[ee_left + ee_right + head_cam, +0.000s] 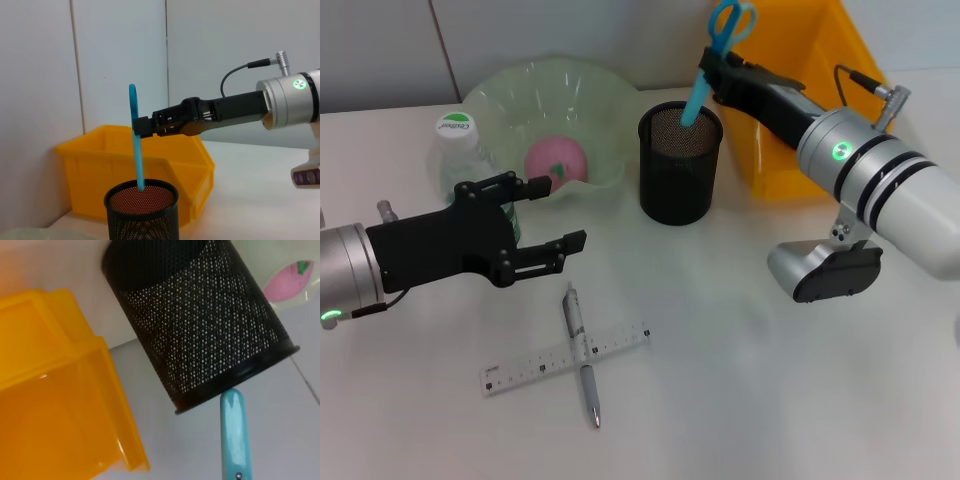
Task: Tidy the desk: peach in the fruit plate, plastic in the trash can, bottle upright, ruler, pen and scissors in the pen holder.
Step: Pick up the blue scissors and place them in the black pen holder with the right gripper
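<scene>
The right gripper point(712, 66) has its jaws pinching the blue scissors point(710, 68) just under the handles. The blades hang down from the jaws, and their tip is just above the mouth of the black mesh pen holder point(679, 167), which stands directly below the jaws. Beyond the jaws sits the yellow trash can point(790, 110).

The left gripper point(545, 213) hovers over the white bench point(740, 380) with its jaws spread and nothing between them. The pen point(582, 352) and the ruler point(565, 358) lie crossed on the bench, below and in front of these jaws. The upright bottle point(460, 150) stands just behind them. The pink peach point(557, 160) rests in the green fruit plate point(520, 95), beyond the jaws.
</scene>
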